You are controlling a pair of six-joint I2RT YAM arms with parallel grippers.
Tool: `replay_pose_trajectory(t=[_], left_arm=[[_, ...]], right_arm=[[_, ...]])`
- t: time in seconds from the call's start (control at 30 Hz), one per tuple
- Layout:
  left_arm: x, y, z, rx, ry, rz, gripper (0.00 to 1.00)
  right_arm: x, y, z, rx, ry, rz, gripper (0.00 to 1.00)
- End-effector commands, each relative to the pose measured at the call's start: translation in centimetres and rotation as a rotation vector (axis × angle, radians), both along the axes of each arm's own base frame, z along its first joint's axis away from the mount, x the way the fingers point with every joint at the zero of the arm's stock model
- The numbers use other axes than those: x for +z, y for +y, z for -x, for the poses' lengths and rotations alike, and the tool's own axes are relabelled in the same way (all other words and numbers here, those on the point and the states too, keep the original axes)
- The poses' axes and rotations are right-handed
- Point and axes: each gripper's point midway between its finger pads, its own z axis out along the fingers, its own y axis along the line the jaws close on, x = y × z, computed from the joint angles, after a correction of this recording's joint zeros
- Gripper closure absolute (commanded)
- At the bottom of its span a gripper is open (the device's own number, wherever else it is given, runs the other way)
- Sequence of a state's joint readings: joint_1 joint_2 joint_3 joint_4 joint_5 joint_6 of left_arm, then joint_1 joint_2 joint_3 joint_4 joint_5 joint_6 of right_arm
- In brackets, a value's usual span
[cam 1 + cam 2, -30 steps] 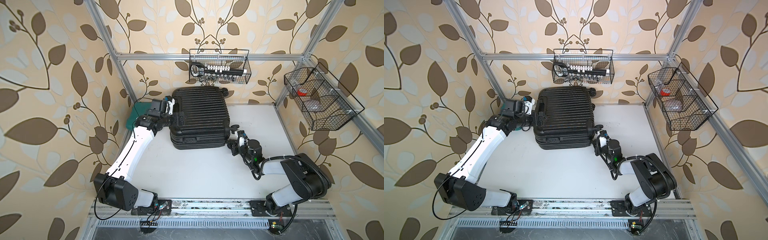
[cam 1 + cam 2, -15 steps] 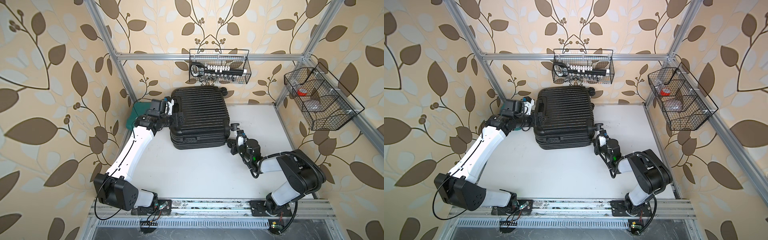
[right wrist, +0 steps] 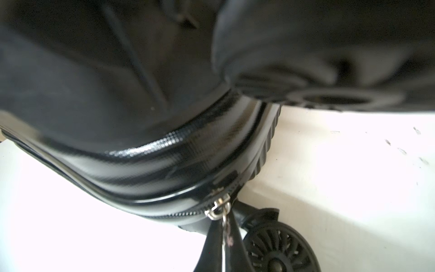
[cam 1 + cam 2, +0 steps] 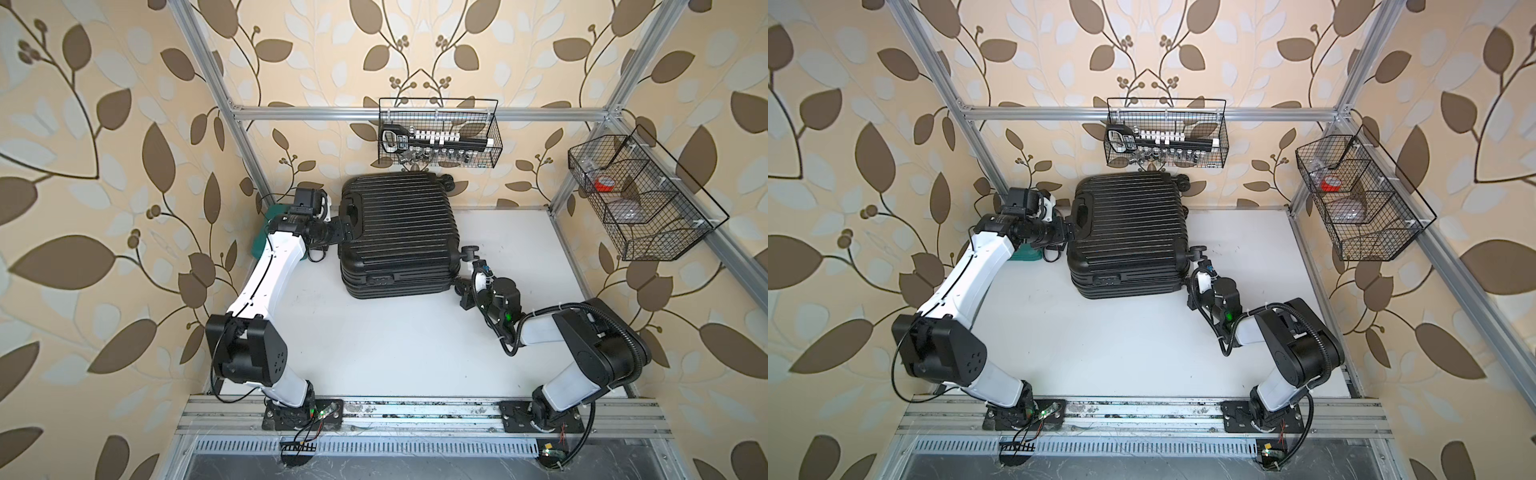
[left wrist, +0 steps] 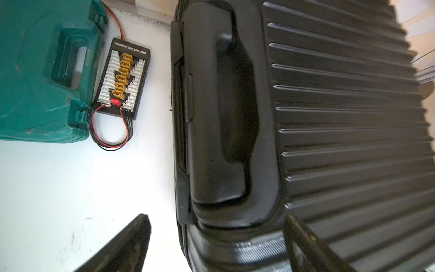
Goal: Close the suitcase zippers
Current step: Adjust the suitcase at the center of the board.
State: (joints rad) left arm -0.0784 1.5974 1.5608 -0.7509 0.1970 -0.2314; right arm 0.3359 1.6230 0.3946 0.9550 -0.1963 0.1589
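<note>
right fingers [image 3: 209, 247] pinching zipper pull [image 3: 221, 212] | left fingers [image 5: 131, 240] spread, astride suitcase [image 5: 341, 117] edge | advice: drag along zipper track [image 3: 179, 213], low and steady; left steadies it

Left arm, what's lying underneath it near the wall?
A teal tool case, mostly covered by the arm in both top views. The left wrist view shows a black charging board beside it.

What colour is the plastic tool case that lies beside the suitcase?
The tool case is teal green, clearest in the left wrist view.
</note>
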Motion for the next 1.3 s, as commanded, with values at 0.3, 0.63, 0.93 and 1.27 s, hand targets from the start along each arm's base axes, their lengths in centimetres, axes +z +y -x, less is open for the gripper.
replay_pose_trajectory(t=[0.3, 0.63, 0.93, 1.27], left_arm=[[-1.7, -0.2, -5.9, -0.033, 0.060, -0.012, 0.47], [-2.2, -0.7, -6.8, 0.078, 0.095, 0.108, 0.71], [0.0, -0.3, -6.1, 0.307, 0.048, 0.291, 0.78], [0.2, -3.3, -2.8, 0.410, 0.063, 0.439, 0.79]], right_arm=[[0.8, 1.4, 1.1, 0.060, 0.007, 0.000, 1.00], [0.9, 3.1, 3.2, 0.125, 0.026, 0.034, 1.00], [1.7, 4.9, 6.4, 0.228, 0.030, 0.030, 1.00], [2.3, 9.2, 8.2, 0.317, 0.041, 0.029, 1.00]])
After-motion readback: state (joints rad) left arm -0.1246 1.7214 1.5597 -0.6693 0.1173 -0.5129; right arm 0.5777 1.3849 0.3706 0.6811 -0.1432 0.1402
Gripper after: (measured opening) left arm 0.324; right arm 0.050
